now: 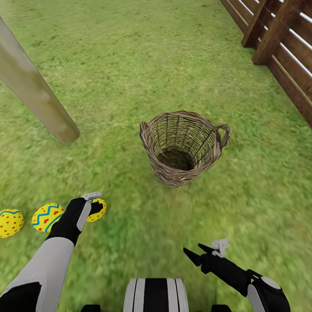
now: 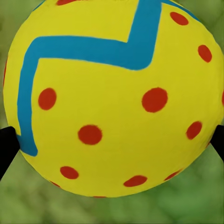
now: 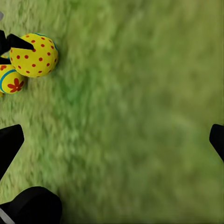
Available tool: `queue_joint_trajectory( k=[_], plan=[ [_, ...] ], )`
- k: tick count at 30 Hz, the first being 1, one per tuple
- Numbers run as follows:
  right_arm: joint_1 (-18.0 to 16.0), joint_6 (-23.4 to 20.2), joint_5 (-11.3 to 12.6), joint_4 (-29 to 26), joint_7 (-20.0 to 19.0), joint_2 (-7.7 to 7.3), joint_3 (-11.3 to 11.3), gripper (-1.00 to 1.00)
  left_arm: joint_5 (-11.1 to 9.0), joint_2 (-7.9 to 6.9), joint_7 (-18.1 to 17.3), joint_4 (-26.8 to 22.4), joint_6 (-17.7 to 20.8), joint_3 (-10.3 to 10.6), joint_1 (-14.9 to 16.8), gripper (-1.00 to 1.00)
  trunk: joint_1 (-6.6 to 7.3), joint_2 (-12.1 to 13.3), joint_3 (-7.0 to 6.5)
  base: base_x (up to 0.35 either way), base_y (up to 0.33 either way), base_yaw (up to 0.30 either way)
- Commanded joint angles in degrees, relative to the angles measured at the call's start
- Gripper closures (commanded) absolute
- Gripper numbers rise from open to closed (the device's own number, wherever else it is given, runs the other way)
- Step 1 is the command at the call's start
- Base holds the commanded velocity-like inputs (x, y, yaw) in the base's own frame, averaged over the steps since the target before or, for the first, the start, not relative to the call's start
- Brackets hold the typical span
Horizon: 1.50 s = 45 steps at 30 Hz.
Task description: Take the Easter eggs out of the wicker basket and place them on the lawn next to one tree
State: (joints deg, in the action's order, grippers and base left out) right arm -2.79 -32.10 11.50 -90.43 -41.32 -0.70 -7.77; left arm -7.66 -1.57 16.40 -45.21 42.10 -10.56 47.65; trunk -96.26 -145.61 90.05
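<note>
Third egg (image 1: pixel 97 209): clamped between my left gripper (image 1: pixel 96 205) fingers low over the lawn (image 1: pixel 143 78), beside two eggs (image 1: pixel 47 216) already grounded near the tree trunk (image 1: pixel 32 93); basket (image 1: pixel 182 147) apparently empty; right gripper (image 1: pixel 194 252) spread apart, idle, farther off.

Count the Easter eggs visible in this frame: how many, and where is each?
3, all out of the wicker basket. One egg lies on the lawn at far left, a second beside it, and the third sits between the left hand fingers.
</note>
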Motion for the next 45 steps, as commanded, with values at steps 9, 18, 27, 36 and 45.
queue_joint_trajectory(
  k=[9,18,27,36,45],
  plan=[
    [-0.03,-0.42,0.3,0.09,0.01,0.0,-0.06,-1.0,-1.21,0.04,0.39,1.86,0.01,0.01,-0.01,-1.0,-0.01,-0.01,0.04,0.0,0.0,0.0],
    [-0.1,-0.42,0.35,0.16,0.01,0.0,-0.1,-1.0,-1.21,0.04,0.38,1.88,0.01,0.01,-0.01,-1.0,-0.01,-0.01,0.04,0.0,0.0,0.0],
    [-0.11,-0.42,0.37,0.17,0.01,0.0,-0.07,-1.0,-1.21,-0.01,0.39,2.42,0.08,0.01,-0.01,-1.0,0.2,0.1,-1.74,0.0,0.0,0.0],
    [-0.09,-0.42,0.37,0.17,0.01,0.0,-0.05,-1.0,-1.21,-0.01,0.34,2.58,0.09,0.01,-0.01,-1.0,0.43,0.22,-3.73,0.0,0.0,0.0],
    [-0.1,-0.42,0.44,0.17,0.01,0.0,-0.05,-1.0,-1.21,-0.01,0.3,2.58,0.09,0.01,-0.01,-1.0,0.66,0.34,-5.72,0.0,0.0,0.0]
  ],
)
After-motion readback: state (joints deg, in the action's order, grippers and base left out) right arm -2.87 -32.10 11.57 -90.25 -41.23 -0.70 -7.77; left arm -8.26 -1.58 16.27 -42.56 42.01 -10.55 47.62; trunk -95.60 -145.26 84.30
